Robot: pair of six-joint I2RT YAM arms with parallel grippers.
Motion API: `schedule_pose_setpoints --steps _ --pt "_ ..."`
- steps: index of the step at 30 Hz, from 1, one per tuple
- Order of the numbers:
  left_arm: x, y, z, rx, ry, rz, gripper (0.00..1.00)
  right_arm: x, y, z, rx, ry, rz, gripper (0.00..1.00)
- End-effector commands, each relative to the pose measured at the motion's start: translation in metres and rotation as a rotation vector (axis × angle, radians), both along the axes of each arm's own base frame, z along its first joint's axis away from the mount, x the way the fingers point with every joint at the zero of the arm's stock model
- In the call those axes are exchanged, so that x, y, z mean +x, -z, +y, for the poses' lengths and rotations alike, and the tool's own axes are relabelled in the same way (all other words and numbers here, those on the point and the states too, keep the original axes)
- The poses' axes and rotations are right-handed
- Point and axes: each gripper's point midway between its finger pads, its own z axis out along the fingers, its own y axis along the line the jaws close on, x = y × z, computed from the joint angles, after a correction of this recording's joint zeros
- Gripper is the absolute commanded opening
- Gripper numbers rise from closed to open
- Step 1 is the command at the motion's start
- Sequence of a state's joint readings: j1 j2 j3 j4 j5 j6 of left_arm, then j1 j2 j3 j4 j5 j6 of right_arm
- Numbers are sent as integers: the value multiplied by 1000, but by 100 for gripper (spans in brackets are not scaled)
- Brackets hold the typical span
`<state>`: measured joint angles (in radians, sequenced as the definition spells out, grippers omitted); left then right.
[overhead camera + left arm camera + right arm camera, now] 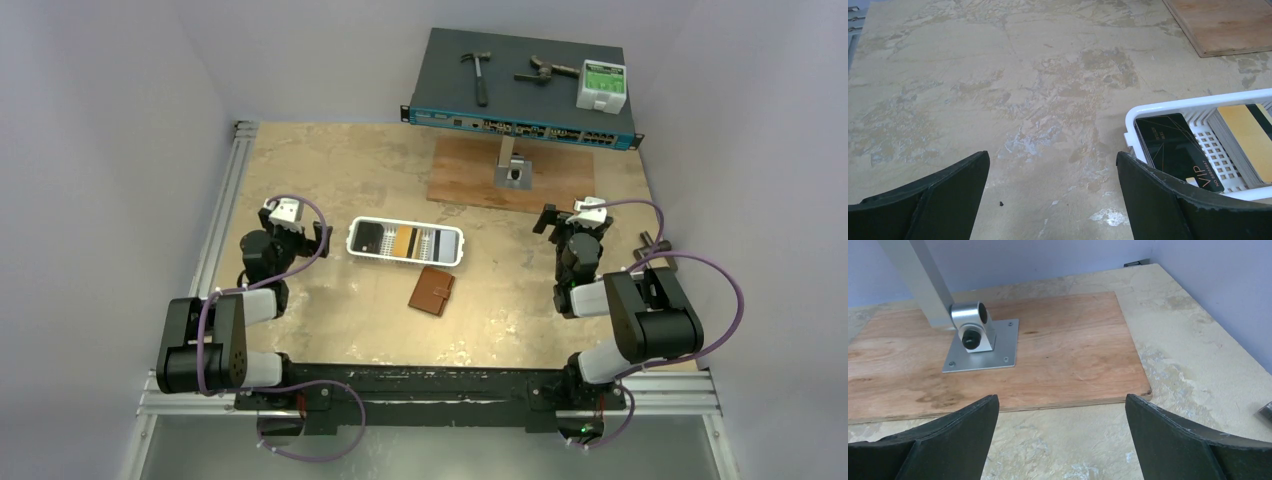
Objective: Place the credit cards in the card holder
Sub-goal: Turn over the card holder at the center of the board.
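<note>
Black L gripper [1053,167], R gripper [1062,407] both apart, empty; brown leather card holder [432,291] beside white slotted tray [405,264] w/ credit cards [1175,150].

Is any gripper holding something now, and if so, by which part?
Nothing is held. The left gripper and the right gripper are both open and empty; the cards lie in the tray.

Just right of the black left gripper [1052,167], over the mottled tan-and-grey bench [998,75], a white latticed tray [1168,102] shows a black credit card [1173,147] traced with thin gold lines beside an orange-yellow credit card [1243,132] with a dark stripe, while a reddish-brown grained plywood board [1058,355] lies ahead of the black right gripper [1062,407].
</note>
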<state>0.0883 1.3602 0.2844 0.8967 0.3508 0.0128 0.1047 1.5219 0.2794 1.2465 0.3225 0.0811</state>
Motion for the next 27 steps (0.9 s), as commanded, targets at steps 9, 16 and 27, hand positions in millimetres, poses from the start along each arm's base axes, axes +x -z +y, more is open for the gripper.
schedule_pose_setpoints --steps 9,16,27 --pt "7 -24 0 3 24 -64 100 1 -23 -14 28 89 -65 99" --pt "-12 -92 0 16 76 257 100 -4 -94 13 416 48 -25 99" --pt "-157 -126 -4 109 127 551 100 -99 -62 151 563 -340 256 99"
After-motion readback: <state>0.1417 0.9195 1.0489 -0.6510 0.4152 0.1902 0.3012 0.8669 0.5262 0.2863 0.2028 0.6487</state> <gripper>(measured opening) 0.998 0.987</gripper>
